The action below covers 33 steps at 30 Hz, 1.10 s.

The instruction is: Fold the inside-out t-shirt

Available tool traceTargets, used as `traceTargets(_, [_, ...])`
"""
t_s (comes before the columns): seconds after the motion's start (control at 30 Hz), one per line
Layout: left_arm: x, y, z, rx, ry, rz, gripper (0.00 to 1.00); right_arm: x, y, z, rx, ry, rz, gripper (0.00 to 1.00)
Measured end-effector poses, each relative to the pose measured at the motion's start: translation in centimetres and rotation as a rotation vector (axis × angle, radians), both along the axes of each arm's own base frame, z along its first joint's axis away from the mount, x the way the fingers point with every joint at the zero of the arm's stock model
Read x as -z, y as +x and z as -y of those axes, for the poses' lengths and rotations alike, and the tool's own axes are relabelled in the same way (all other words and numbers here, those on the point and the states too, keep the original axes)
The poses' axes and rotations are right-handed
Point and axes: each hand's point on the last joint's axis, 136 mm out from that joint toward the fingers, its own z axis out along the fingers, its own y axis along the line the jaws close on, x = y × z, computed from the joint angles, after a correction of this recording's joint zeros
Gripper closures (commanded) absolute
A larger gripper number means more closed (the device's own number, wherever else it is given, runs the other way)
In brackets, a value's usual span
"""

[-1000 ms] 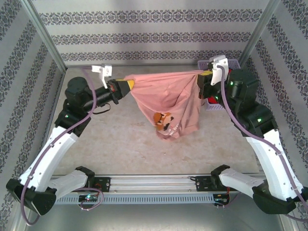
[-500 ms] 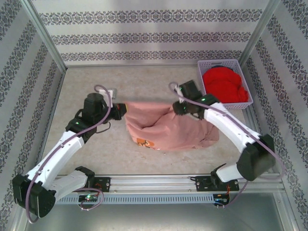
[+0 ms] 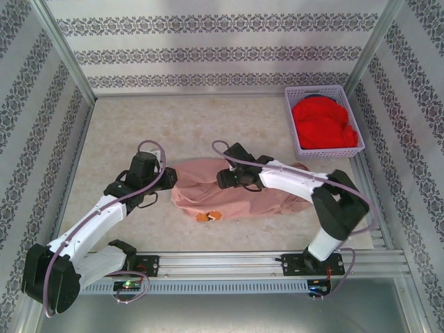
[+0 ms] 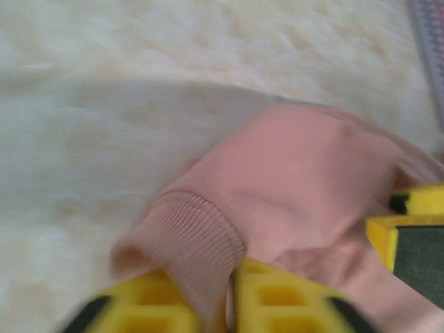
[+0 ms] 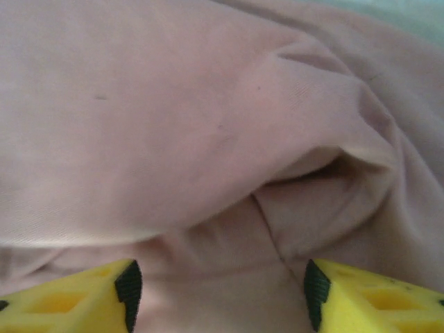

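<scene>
The inside-out t-shirt (image 3: pixel 263 198), dusty salmon pink, lies crumpled in a long heap on the table's near middle. A bit of its orange print (image 3: pixel 208 216) peeks out at the front edge. My left gripper (image 3: pixel 168 179) sits low at the heap's left end. In the left wrist view its yellow fingers (image 4: pixel 291 302) stand close together with the shirt's ribbed band (image 4: pixel 201 239) pinched between them, so the left gripper (image 4: pixel 232 295) is shut on it. My right gripper (image 3: pixel 223 179) is moving just above the heap, left of centre. Seen from its wrist, the right gripper (image 5: pixel 222 291) is open over loose folds (image 5: pixel 208 139).
A lilac basket (image 3: pixel 291 128) holding a bright red garment (image 3: pixel 322 123) stands at the back right. Patterned walls close in three sides. A metal rail (image 3: pixel 222 263) with the arm bases runs along the near edge. Bare table (image 3: pixel 173 125) lies behind the shirt.
A second ago both grippers held the shirt stretched high between them. Both arms have dropped and drawn together, the shirt has settled on the table, and the right gripper has opened and let go.
</scene>
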Motion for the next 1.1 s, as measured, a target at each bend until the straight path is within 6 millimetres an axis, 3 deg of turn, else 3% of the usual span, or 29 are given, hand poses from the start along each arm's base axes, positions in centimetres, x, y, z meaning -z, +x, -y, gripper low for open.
traceTargets(0.1, [0.3,-0.1,-2.9,-0.104,0.143,-0.003,0.27,1.5,0.1,0.5,0.011,-0.032,-0.023,0.74])
traceTargets(0.17, [-0.5,-0.1,-2.7,-0.076,0.218,0.039,0.2,1.0,0.2,1.0,0.013,-0.016,-0.001,0.83])
traceTargets(0.3, [-1.2,0.1,2.2,0.149,0.217,0.12,0.2,-1.2,0.1,2.1,0.027,0.069,0.049,0.99])
traceTargets(0.43, [1.6,2.2,6.5,0.328,0.218,0.078,0.2,-2.3,0.4,2.5,0.035,0.141,0.071,1.0])
traceTargets(0.53, [4.1,3.3,10.0,0.472,0.202,0.033,0.19,-1.8,0.0,2.9,0.036,0.17,0.055,1.0])
traceTargets(0.63, [5.2,4.0,12.9,0.581,0.183,0.023,0.21,-1.5,-0.4,3.2,0.037,0.185,0.038,1.0])
traceTargets(0.77, [6.0,5.5,15.5,0.662,0.158,0.022,0.4,-1.9,-0.5,3.2,0.034,0.211,0.05,1.0])
traceTargets(0.87, [6.7,6.3,16.7,0.701,0.14,0.012,0.71,-2.1,-0.6,3.3,0.033,0.219,0.056,1.0])
traceTargets(0.93, [7.0,6.6,17.2,0.713,0.131,0.002,0.98,-2.4,-0.5,3.5,0.036,0.224,0.063,1.0])
traceTargets(1.03, [6.7,6.8,17.4,0.714,0.091,-0.007,1.0,-3.6,-0.3,4.2,0.034,0.233,0.101,1.0])
traceTargets(1.1, [5.2,7.0,17.2,0.688,0.025,-0.009,1.0,-5.2,-0.1,4.7,0.013,0.233,0.155,1.0])
